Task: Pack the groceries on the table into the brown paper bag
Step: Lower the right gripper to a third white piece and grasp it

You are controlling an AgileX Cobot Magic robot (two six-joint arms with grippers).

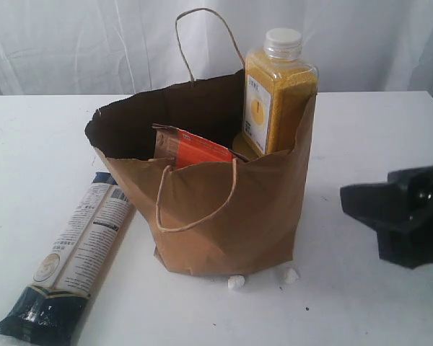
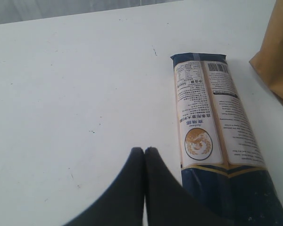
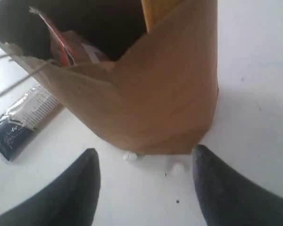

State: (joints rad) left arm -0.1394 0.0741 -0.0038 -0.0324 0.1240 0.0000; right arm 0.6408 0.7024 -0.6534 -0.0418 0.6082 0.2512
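Long navy-cream packet (image 2: 217, 141) lies flat on the table (image 2: 61, 84), just beside my left end effector (image 2: 145, 154), which is closed together and empty. I judge the packet light, stiff and slippery: grasp it mid-length, across its width. Right end effector (image 3: 145, 153) stands apart, empty, facing the brown paper bag (image 3: 151, 94).

Bag mouth's only half free tbh: in the brown paper bag (image 1: 224, 216) the yellow-grain bottle (image 1: 278, 94) stands in the right corner, poking above the rim, and the brown pouch (image 1: 195, 150) leans across the front middle. Dark back-left part is open. On the table (image 1: 375, 310), the long packet (image 1: 76, 252) lies just beside the bag's left side; the right is bare up to the right gripper (image 3: 145, 153), bar two white bits (image 1: 236, 282) at the bag's foot.
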